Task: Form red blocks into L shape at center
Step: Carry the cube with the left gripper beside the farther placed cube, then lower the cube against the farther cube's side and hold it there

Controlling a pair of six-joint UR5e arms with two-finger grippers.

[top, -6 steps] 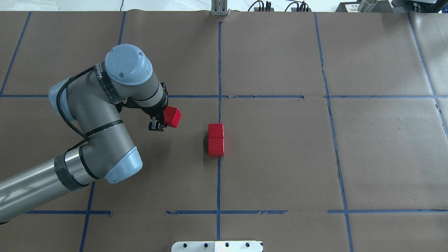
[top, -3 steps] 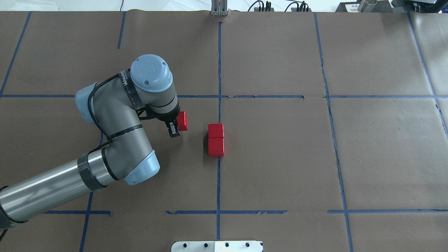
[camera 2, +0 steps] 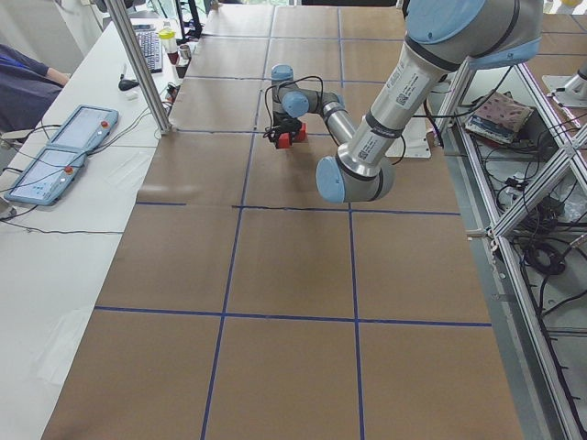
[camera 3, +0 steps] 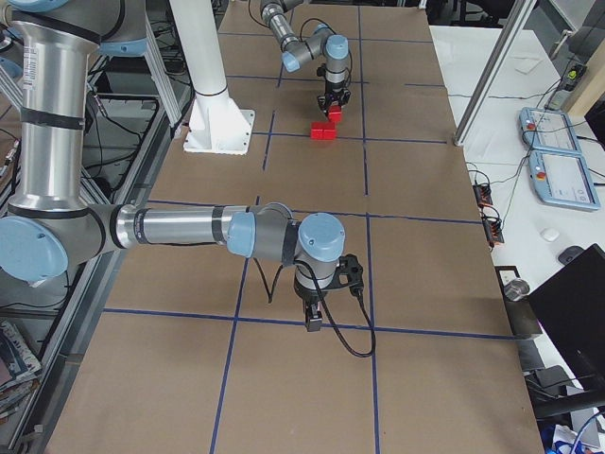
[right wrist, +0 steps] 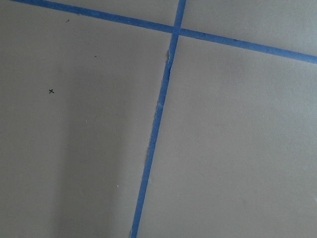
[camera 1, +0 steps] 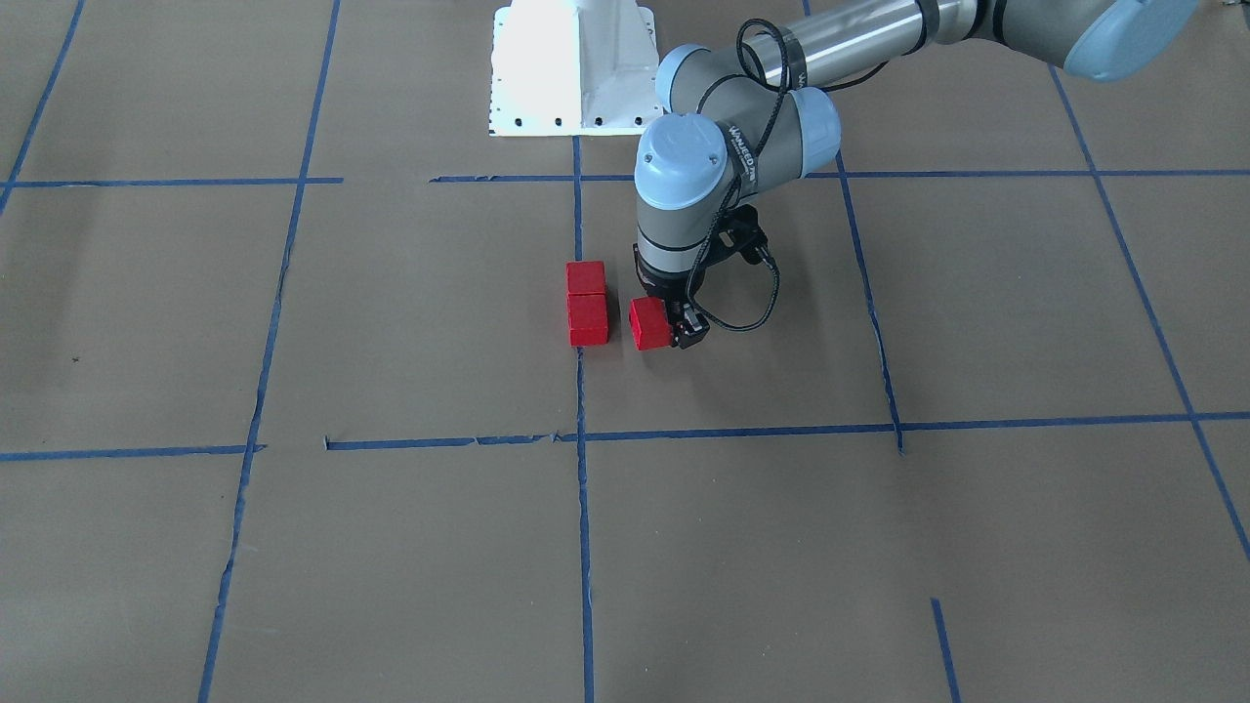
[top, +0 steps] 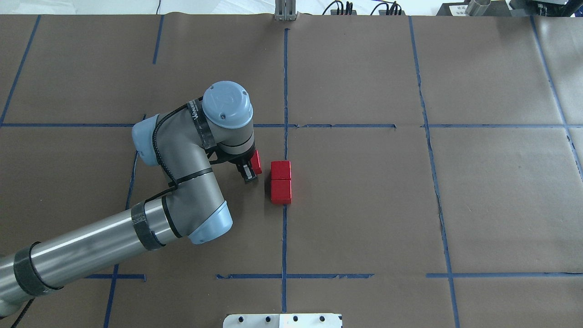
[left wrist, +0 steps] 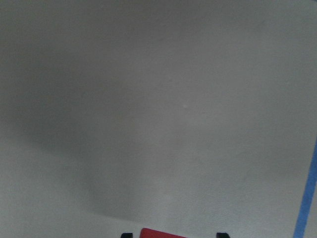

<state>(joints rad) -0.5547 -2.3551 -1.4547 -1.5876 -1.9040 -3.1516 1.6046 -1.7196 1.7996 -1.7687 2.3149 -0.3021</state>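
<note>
Two red blocks (top: pixel 281 170) (top: pixel 281 191) lie touching in a line on the vertical blue tape of the center cell (top: pixel 355 205); they also show in the front view (camera 1: pixel 587 301). My left gripper (top: pixel 253 166) is shut on the third red block (top: pixel 257 162), low over the paper just left of the farther block, with a small gap between them. In the front view the held block (camera 1: pixel 648 323) sits right of the pair. The left wrist view shows only its top edge (left wrist: pixel 161 233). My right gripper (camera 3: pixel 312 317) hovers over the paper far from the blocks; I cannot tell whether it is open or shut.
The white robot base (camera 1: pixel 574 68) stands at the table's near edge (top: pixel 282 320). A metal post (top: pixel 285 10) stands at the far edge. Teach pendants (camera 3: pixel 558 170) lie on a side table. Brown paper with blue tape lines (right wrist: pixel 158 114) surrounds the blocks.
My left arm has moved right with the red block, from well left of the pair to just beside the farther block. The two blocks on the paper have not moved.
</note>
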